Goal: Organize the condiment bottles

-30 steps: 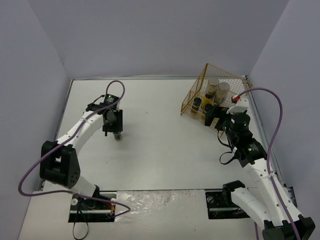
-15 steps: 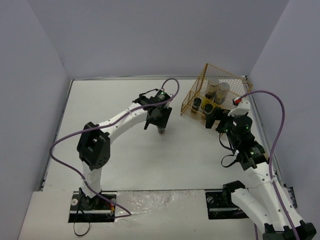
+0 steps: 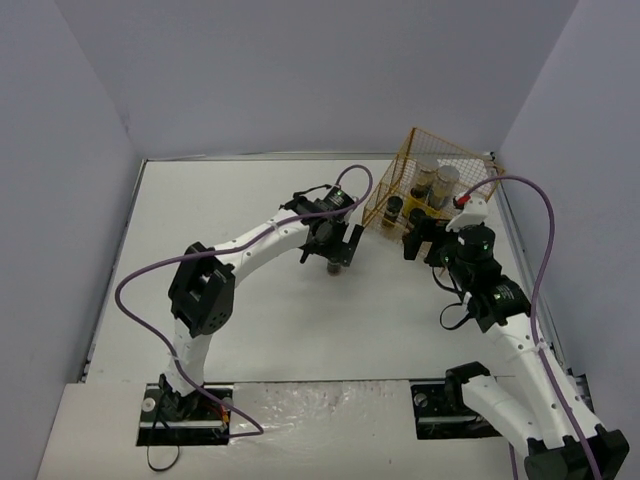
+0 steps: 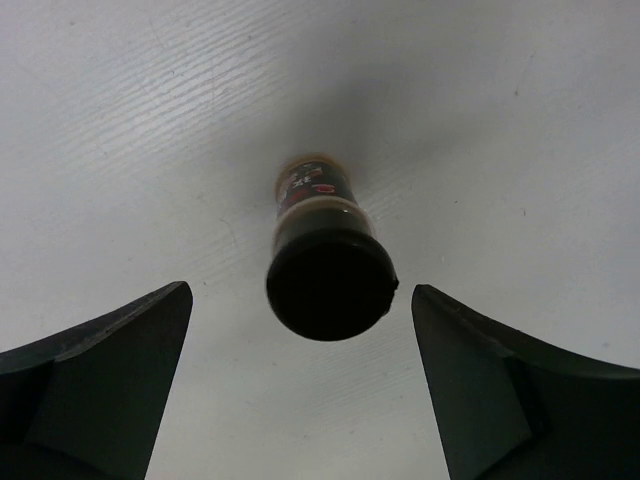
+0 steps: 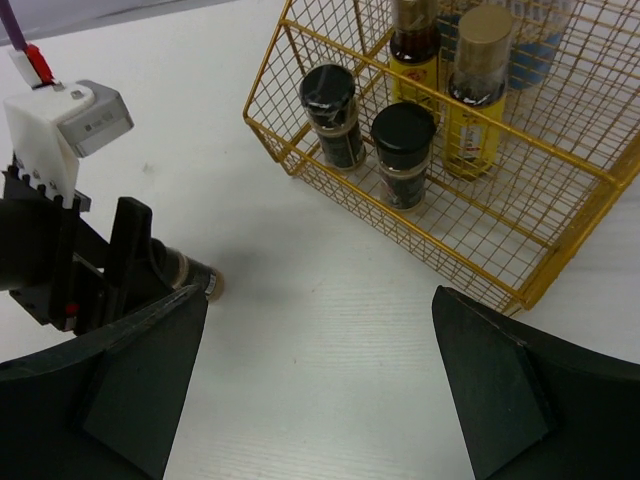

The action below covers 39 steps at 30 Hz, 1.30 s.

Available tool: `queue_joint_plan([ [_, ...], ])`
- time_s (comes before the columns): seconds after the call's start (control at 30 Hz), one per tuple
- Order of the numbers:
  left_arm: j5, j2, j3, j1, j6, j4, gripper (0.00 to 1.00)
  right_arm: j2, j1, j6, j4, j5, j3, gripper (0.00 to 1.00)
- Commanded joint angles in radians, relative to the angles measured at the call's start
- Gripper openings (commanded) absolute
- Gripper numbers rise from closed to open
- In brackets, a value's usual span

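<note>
A short dark black-capped bottle (image 4: 329,280) stands on the white table just left of the gold wire rack, and it also shows under the left arm as the bottle (image 3: 333,268). My left gripper (image 4: 300,292) hangs over it, open, with a finger on each side and neither touching it. In the rack (image 5: 520,285) stand two black-capped jars (image 5: 333,115), two yellow-labelled brown-capped bottles (image 5: 478,85) and two pale silver-lidded jars (image 3: 437,176). My right gripper (image 5: 320,295) hovers open and empty over bare table in front of the rack.
The rack (image 3: 470,160) sits at the table's back right corner, close to the right wall. The left arm's wrist (image 5: 65,250) reaches in close to my right gripper (image 3: 415,238). Grey walls ring the table.
</note>
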Motion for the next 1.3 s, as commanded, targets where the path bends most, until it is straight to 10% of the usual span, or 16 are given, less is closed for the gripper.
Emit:
queue_joint_plan([
  [0.0, -0.06, -0.159, 0.038, -0.006, -0.002, -0.003, 0.92, 0.09, 0.006, -0.027, 0.042, -0.092, 0.077, 0.93],
  [0.2, -0.186, -0.36, -0.033, 0.045, 0.005, 0.011, 0.95, 0.241, 0.122, -0.09, 0.054, -0.055, 0.155, 0.94],
  [0.6, -0.275, -0.916, -0.513, 0.5, 0.079, 0.125, 0.97, 0.641, 0.369, -0.175, 0.142, -0.004, 0.327, 0.94],
  [0.87, -0.391, -1.107, -0.715, 0.518, 0.104, 0.22, 0.97, 0.811, 0.423, -0.172, 0.168, 0.043, 0.363, 0.92],
  [1.27, -0.338, -1.085, -0.732, 0.518, 0.115, 0.22, 0.97, 0.876, 0.44, -0.159, 0.202, 0.112, 0.341, 0.52],
])
